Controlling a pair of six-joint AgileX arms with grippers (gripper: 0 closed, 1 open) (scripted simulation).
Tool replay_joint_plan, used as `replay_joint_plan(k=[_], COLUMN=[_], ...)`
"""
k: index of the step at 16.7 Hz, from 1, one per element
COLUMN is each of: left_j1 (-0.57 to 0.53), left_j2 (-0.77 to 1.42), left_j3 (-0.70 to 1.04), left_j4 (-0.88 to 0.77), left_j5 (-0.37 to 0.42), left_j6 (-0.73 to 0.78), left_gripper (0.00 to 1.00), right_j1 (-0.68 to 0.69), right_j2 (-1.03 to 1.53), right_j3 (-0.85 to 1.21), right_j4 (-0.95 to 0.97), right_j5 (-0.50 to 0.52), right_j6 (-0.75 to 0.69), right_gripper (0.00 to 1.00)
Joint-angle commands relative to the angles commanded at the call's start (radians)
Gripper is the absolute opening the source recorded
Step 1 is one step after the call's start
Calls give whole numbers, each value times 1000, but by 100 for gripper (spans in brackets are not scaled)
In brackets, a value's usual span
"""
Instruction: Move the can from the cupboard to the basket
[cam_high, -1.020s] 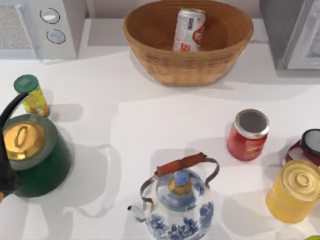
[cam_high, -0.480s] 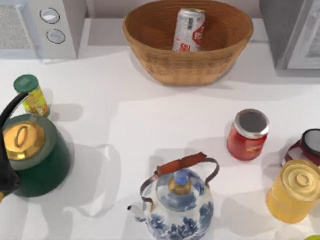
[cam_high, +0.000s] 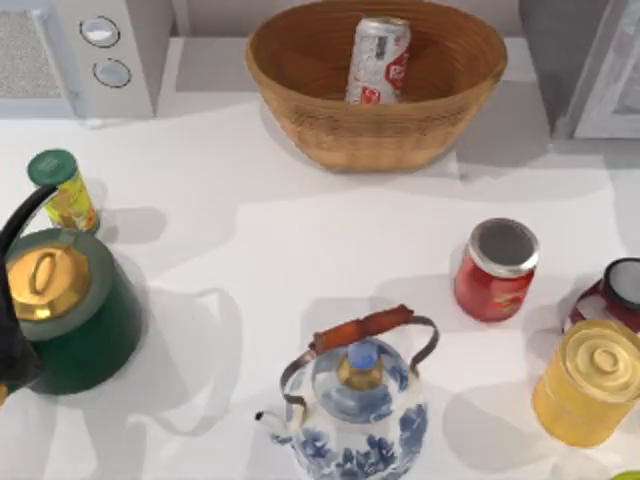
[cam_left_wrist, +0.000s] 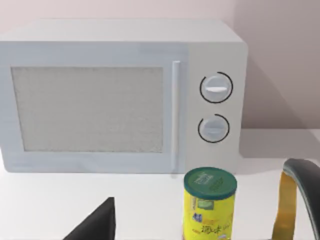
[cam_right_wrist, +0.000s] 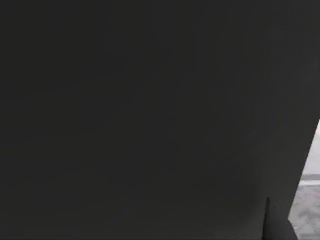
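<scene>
While the left gripper (cam_left_wrist: 97, 227) is idling low at the table's left, facing the microwave (cam_left_wrist: 125, 95) and the green-lidded canister (cam_left_wrist: 209, 205), I cannot tell how it is set. The right wrist view is dark, so I cannot tell the right gripper's state either.

Farther out, the can (cam_high: 378, 62) is sitting inside the basket (cam_high: 300, 110) at the back centre, exactly where it was a second ago. Only the shadow between the basket and the cupboard (cam_high: 600, 70) is shifting and spreading. I am reading that as the right arm moving off overhead, with the transfer looking finished.

The can is leaning. Its long axis is running steeply from the base on the basket floor to the plain metal top, which is pointing up toward the far rim and slightly right.
</scene>
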Motion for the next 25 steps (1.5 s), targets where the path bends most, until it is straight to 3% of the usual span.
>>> replay_joint_plan(k=[4, 8, 14, 25], left_j1=[0, 0, 0, 0], left_j2=[0, 0, 0, 0], left_j3=[0, 0, 0, 0], left_j4=[0, 0, 0, 0], left_j5=[0, 0, 0, 0], left_j6=[0, 0, 0, 0], left_gripper=[100, 100, 100, 100], right_j1=[289, 420, 403, 333], right_j2=[-33, -61, -82, 41], right_j3=[-17, -24, -19, 67], right_j4=[0, 8, 2, 46], right_j5=[306, 450, 479, 402], right_j6=[21, 54, 44, 44], right_gripper=[100, 100, 100, 100])
